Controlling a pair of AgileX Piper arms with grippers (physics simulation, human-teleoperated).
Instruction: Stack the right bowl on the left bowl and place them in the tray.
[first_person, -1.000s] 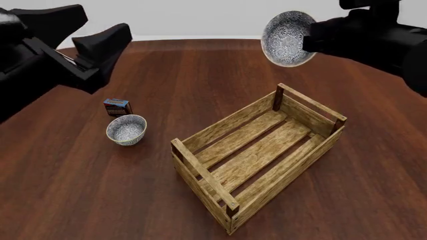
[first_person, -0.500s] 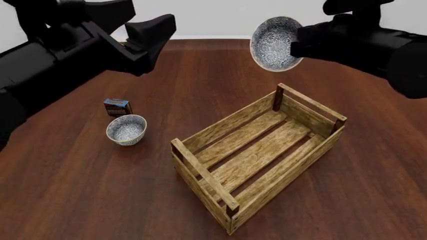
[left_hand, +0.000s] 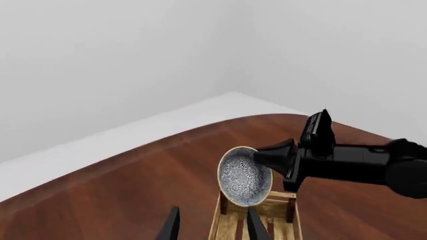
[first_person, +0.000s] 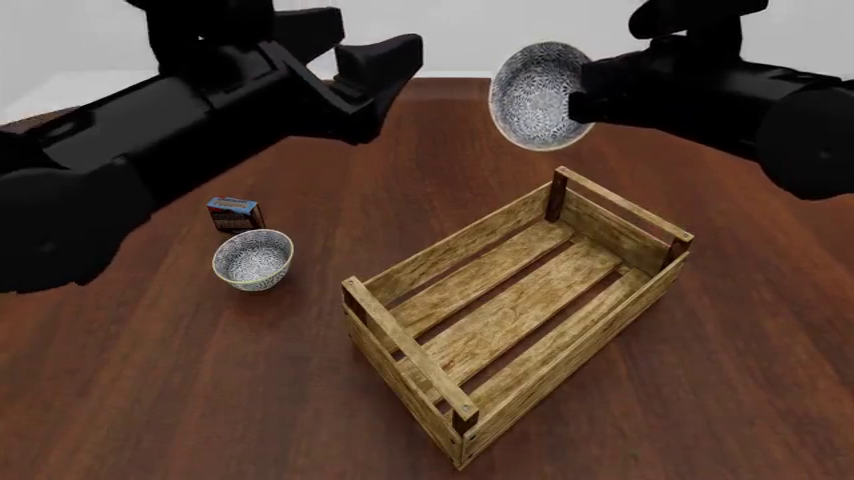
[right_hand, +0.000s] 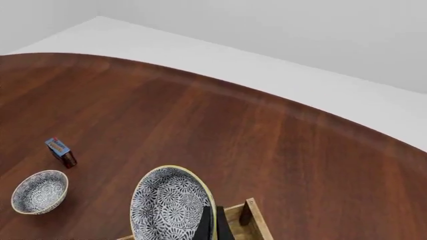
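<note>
The tray (first_person: 521, 315), a rectangular crate of pale wood slats with darker corner posts and end rails, sits nearest on the dark, streaky-grained wooden desk (first_person: 160, 400). To its left stands the left bowl (first_person: 252, 259), a small round ceramic bowl with a blue-and-white pattern inside, upright and untouched; just behind it is a small red-blue box (first_person: 234, 213). Farther back, the right bowl (first_person: 534, 82), patterned the same with a pale rim, hangs in the air tipped on edge, its rim clamped between the fingers (right_hand: 220, 230) of the right gripper (first_person: 581, 98), above the tray's far end. The left gripper (first_person: 380, 75) hovers with fingers (left_hand: 172, 227) spread and empty, the left bowl well below and farther back than them.
</note>
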